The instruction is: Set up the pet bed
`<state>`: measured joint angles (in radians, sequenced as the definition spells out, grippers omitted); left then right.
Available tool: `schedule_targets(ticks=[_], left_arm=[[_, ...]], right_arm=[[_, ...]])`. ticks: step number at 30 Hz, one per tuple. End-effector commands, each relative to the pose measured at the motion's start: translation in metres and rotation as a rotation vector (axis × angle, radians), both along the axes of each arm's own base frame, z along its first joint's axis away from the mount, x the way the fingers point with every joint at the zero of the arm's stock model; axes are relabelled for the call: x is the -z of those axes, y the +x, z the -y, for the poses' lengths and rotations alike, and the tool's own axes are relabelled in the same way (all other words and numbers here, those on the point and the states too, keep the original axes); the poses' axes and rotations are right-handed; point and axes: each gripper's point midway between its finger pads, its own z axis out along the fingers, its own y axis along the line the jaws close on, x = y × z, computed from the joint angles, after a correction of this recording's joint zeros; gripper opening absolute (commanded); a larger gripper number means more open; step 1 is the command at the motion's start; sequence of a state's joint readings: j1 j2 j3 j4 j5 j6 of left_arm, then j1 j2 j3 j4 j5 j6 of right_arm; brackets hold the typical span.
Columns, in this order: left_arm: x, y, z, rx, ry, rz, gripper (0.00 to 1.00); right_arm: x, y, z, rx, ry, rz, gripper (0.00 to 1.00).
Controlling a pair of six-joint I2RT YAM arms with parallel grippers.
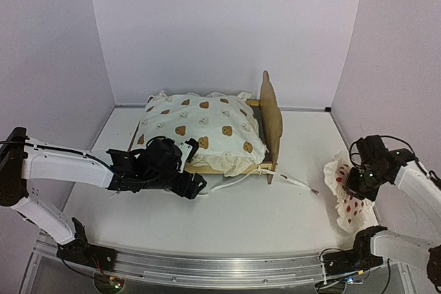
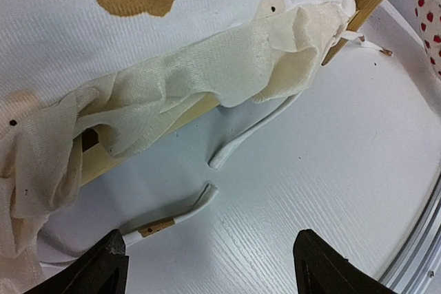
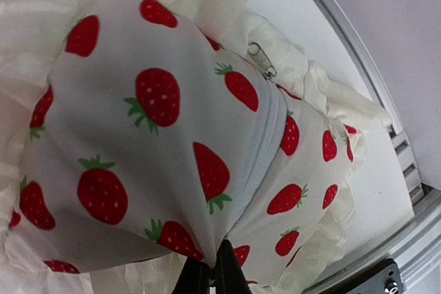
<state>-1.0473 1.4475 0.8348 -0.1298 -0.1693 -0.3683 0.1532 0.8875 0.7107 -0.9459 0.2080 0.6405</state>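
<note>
Pet bed [image 1: 267,101] lies well left of the right gripper [image 1: 360,180], headboard [image 1: 274,129] toward it; that claw grasps the strawberry pillow [image 3: 158,135], left gripper [image 2: 207,266] released beside the bed.

Illumination is bright, diffuse and overhead. The walls [image 1: 227,25] carry a faint violet cast. Ahead of the left gripper [image 2: 207,270], a soft shadow lies under the cushion [image 2: 207,5] edge. Close above the right gripper [image 3: 213,277], the pillow [image 3: 158,135] fabric renders slightly soft.
</note>
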Motion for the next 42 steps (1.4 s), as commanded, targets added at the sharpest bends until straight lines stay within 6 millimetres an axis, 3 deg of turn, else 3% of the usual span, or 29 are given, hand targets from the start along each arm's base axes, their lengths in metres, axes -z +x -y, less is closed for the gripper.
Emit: schedule_targets(ticks=[1, 7, 15, 20, 29, 37, 42], left_arm=[[-0.017, -0.008, 0.009, 0.056, -0.075, 0.023, 0.83], [-0.045, -0.034, 0.030, 0.229, -0.223, 0.042, 0.82], [-0.071, -0.063, 0.060, 0.420, -0.339, 0.083, 0.82], [-0.106, -0.088, 0.083, 0.586, -0.491, 0.130, 0.84], [-0.168, -0.094, 0.120, 0.723, -0.697, 0.225, 0.91], [-0.202, -0.078, 0.151, 0.772, -0.823, 0.243, 0.99], [-0.223, -0.054, 0.149, 0.801, -0.925, 0.225, 1.00]], right_arm=[[-0.045, 0.011, -0.038, -0.071, 0.206, 0.102, 0.00], [-0.087, 0.025, -0.080, -0.165, 0.436, 0.198, 0.00], [-0.125, 0.041, -0.119, -0.259, 0.653, 0.280, 0.00], [-0.167, 0.049, -0.145, -0.353, 0.806, 0.355, 0.00], [-0.238, 0.049, -0.177, -0.510, 1.061, 0.467, 0.00], [-0.275, 0.055, -0.201, -0.621, 1.234, 0.533, 0.00], [-0.290, 0.048, -0.222, -0.727, 1.260, 0.536, 0.00]])
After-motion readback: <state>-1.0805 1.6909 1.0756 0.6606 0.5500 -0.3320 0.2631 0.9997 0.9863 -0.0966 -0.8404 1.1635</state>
